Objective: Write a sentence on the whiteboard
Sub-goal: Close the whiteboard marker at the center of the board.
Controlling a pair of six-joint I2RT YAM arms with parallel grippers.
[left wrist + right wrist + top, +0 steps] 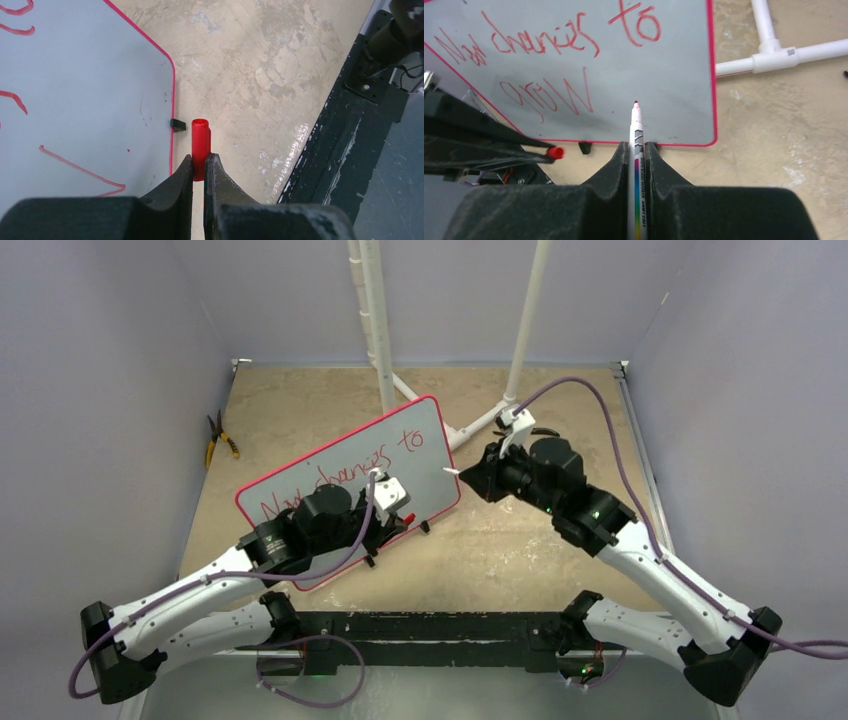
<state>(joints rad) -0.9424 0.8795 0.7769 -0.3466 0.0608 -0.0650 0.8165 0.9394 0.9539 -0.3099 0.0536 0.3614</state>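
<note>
Now the right gripper [637,148] is pinching a marker [636,126] and the left gripper [200,159] is pinching a red cap [200,134].

We see the right fingers pressed on the white barrel of the marker, and its red tip points to a bare part of the whiteboard [674,75], just to the right of the word "grow"; we cannot tell if the tip touches the board. The left fingers hold the cap tipped sideways with its open end toward the right arm, just beside the near red rim and a small black foot [177,125]. The whiteboard stands turned at an angle on the beige surface [520,550], between the two arms. The sentence [544,45] reads "New chances to" with "grow" under it. White pipes [375,320] stand behind the board, and yellow-handled pliers [220,438] lie well apart at the left.
</note>
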